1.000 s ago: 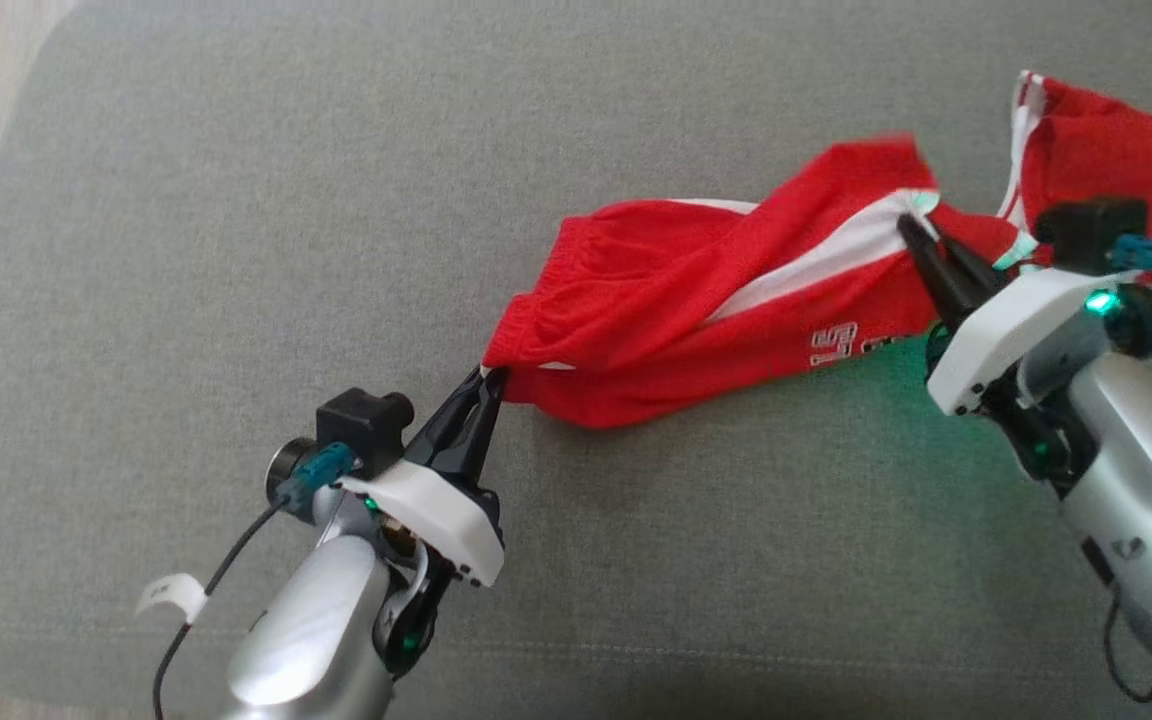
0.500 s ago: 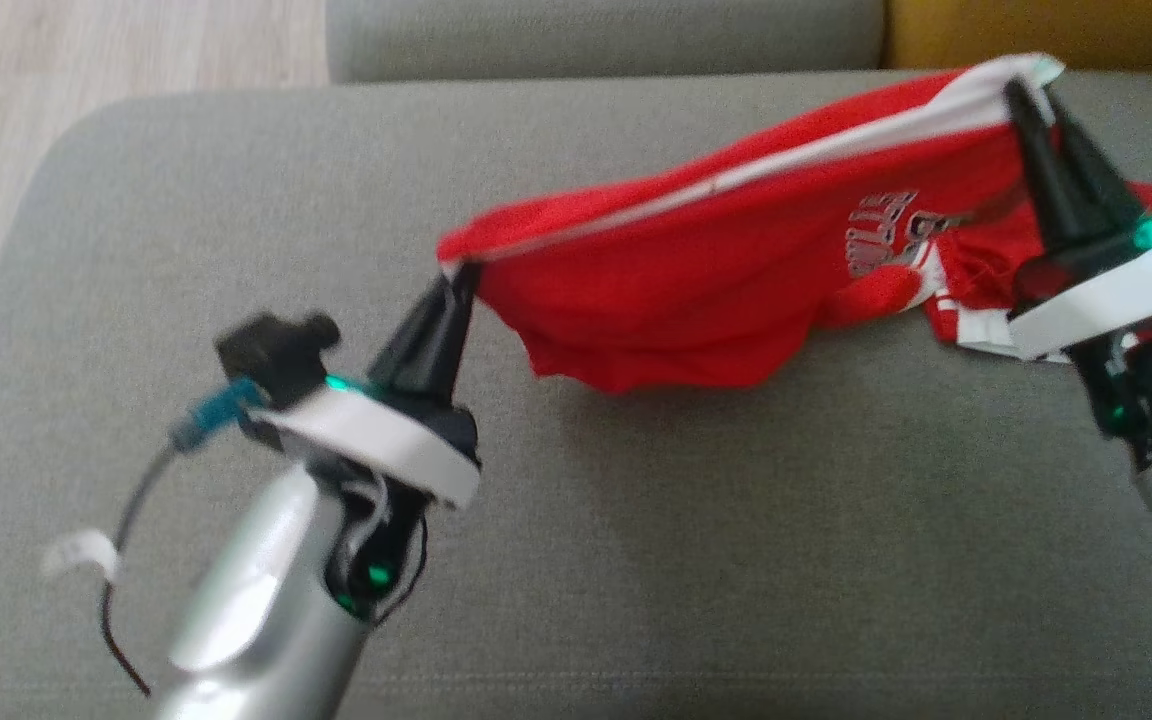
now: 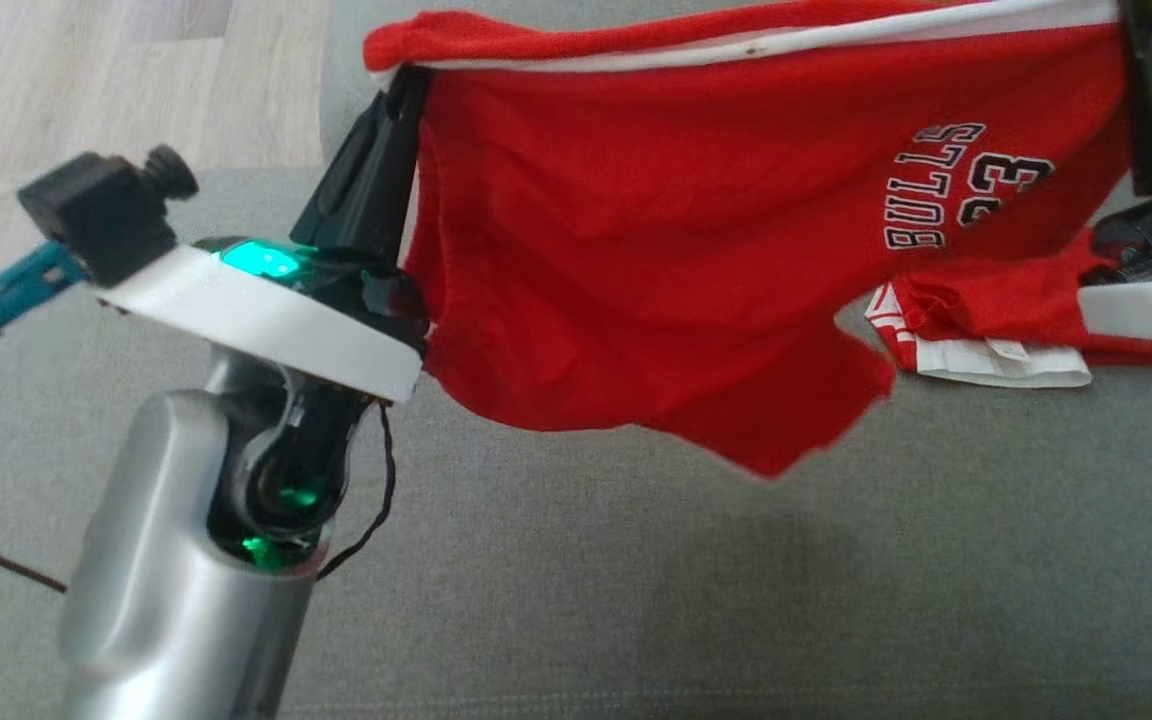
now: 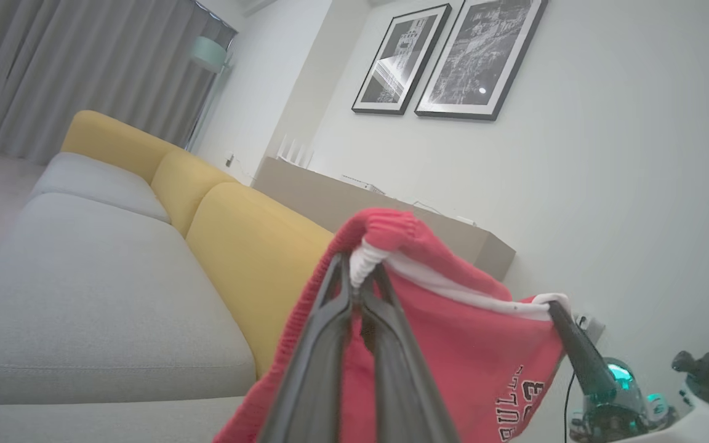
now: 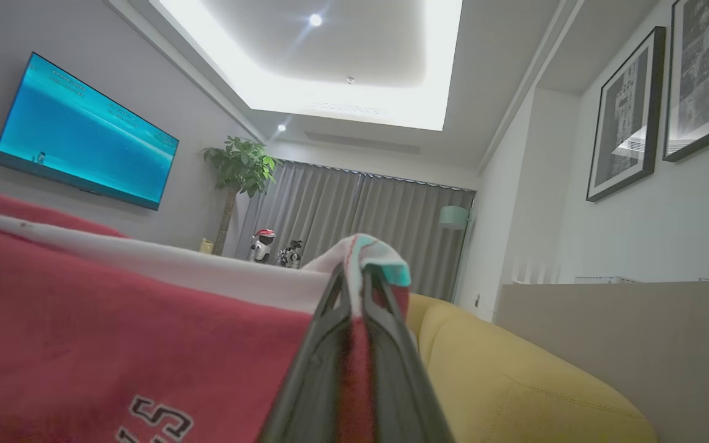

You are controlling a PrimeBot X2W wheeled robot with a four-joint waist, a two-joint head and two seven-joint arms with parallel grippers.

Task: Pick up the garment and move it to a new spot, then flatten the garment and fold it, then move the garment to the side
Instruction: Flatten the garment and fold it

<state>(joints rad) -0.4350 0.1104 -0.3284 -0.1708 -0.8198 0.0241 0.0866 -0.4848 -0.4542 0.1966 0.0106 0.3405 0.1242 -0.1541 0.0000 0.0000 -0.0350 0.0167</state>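
Shorts (image 3: 696, 230), red with a white band along the top edge and BULLS 23 printed toward the right end, hang above the grey sofa (image 3: 636, 580), stretched left to right between the two grippers. The left gripper (image 3: 408, 85) is pressed together on the left corner of the band. In the left wrist view its dark fingers (image 4: 324, 344) meet at a bunched knot of red and white cloth, with the shorts draping away to the right. The right gripper (image 5: 354, 277) pinches the right corner the same way, its tips closed on a fold of white and pale green trim. In the head view its fingers stand at the far right edge against the cloth. The top edge runs taut, while the lower part sags loose, one corner drooping low at the middle and a shadow lying on the seat beneath it. A second red garment (image 3: 986, 340) with a white patch lies on the sofa at the right, partly behind the shorts. Wood floor (image 3: 86, 80) shows at the far left.
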